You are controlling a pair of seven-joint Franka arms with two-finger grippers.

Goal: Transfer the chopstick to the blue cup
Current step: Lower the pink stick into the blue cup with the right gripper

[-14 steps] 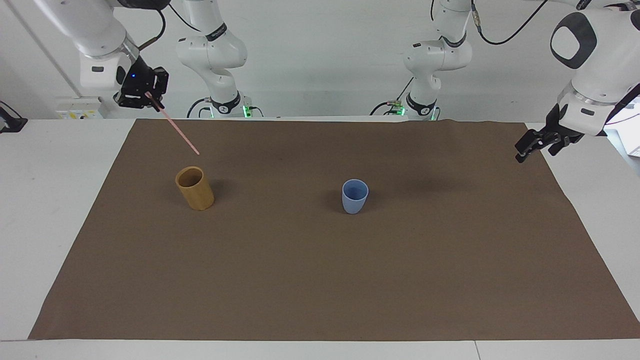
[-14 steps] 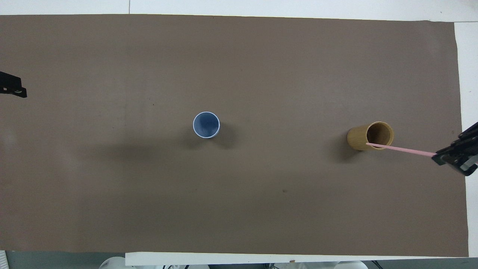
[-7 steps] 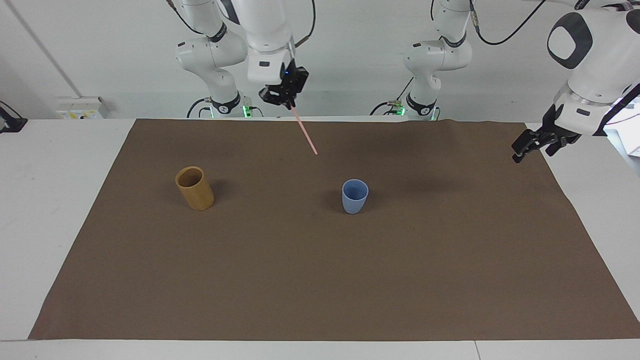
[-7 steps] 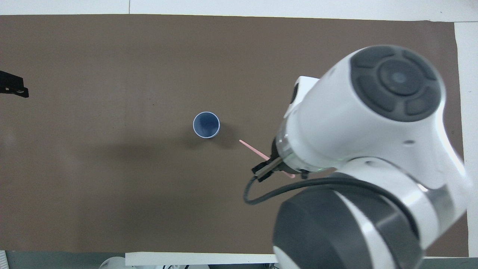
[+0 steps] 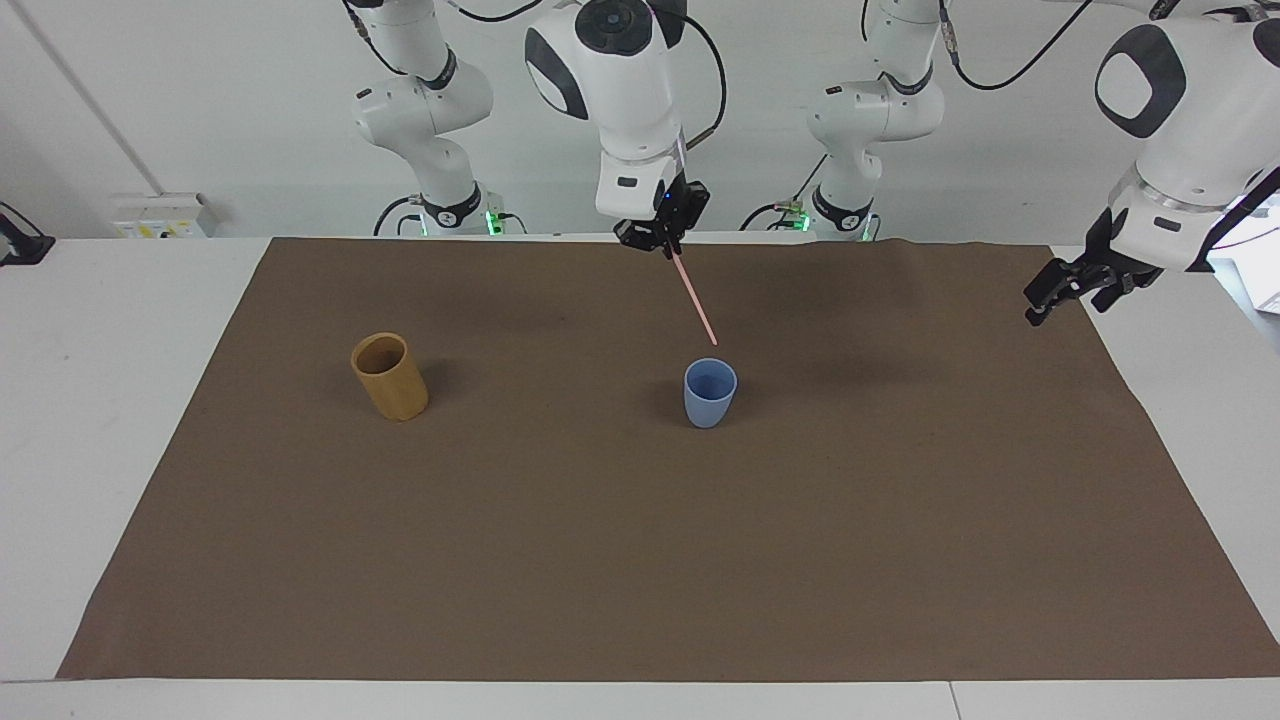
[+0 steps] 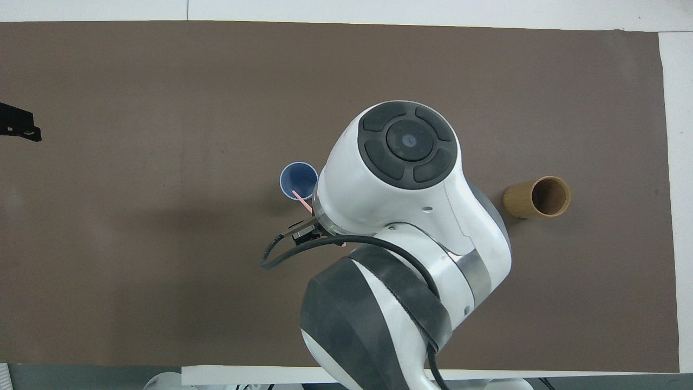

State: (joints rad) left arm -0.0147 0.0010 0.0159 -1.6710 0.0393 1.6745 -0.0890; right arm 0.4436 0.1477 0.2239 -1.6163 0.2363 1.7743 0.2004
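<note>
My right gripper [image 5: 668, 243] is shut on the top end of the pale pink chopstick [image 5: 696, 300] and holds it up in the air. The stick slants down, and its lower tip hangs just above the rim of the light blue cup [image 5: 710, 393], which stands upright mid-table. In the overhead view the stick's tip [image 6: 299, 196] lies over the blue cup's [image 6: 295, 177] opening, and the arm's body hides only part of the gripper. My left gripper [image 5: 1070, 305] is open and empty; it waits over the mat's edge at the left arm's end, and also shows in the overhead view [image 6: 20, 129].
A taller tan cylindrical cup [image 5: 390, 378] stands toward the right arm's end of the table, about level with the blue cup; it looks empty in the overhead view [image 6: 537, 196]. A brown mat [image 5: 640, 560] covers most of the white table.
My right gripper has carried the chopstick from over the tan cup's end along the table to the blue cup and lowered it, so its tip hangs over that cup. The left arm barely moved.
</note>
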